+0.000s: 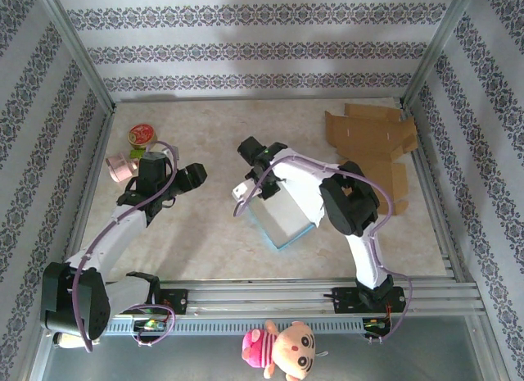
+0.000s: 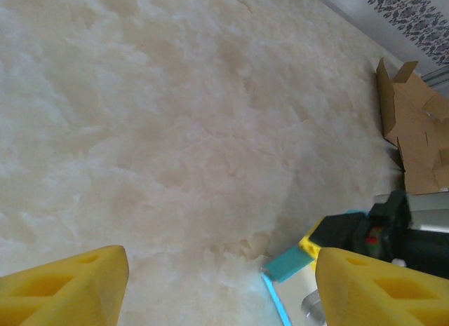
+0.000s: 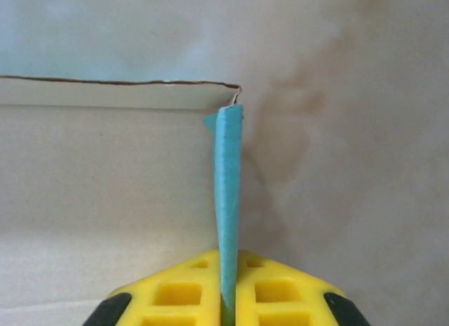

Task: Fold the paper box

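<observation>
Yellow-fingered, the left gripper (image 1: 195,176) is hovering with its jaws spread wide over the bare beige table (image 1: 205,233), while at the centre the pale-blue-edged white paper box (image 1: 282,217) is lying with one upright blue wall being pinched tight by the right gripper (image 3: 228,270).

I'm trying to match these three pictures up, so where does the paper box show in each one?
Top external: paper box in the middle of the picture.
Left wrist: its blue corner at the bottom right.
Right wrist: its blue wall stands upright in the centre.
Shared landmark: the yellow-tipped right hand pinching that blue wall.
</observation>
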Action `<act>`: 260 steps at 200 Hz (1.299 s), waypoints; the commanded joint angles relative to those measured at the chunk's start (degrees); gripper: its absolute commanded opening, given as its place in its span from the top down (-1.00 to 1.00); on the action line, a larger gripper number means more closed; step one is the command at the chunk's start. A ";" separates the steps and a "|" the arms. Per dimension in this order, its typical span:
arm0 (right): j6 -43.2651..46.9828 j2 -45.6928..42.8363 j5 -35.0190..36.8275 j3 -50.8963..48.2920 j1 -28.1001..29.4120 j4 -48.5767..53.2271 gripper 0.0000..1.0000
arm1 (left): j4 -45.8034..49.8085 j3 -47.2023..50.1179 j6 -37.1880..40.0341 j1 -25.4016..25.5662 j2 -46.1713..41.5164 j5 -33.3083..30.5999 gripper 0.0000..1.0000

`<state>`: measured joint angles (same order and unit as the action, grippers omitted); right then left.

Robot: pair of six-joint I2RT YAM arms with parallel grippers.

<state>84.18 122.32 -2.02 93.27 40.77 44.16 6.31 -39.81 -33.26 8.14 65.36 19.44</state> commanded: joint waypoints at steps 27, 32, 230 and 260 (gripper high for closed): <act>0.71 -0.61 -2.22 2.54 0.27 7.58 0.43 | -4.31 0.18 -0.93 -0.59 1.50 1.75 -0.42; 0.79 -1.00 -2.20 2.76 0.15 8.12 0.41 | -4.60 0.01 -1.24 -0.58 1.93 1.97 -0.42; -5.42 0.94 -8.39 12.95 -0.31 19.42 0.20 | -7.62 -0.22 -3.81 -0.58 5.63 4.55 -0.43; -10.06 3.16 -10.70 11.21 1.54 13.56 0.24 | -7.99 0.47 -9.00 -0.45 7.26 9.23 -0.38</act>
<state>78.24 122.58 -10.02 104.92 40.38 61.30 0.64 -39.24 -37.54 8.14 71.13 24.10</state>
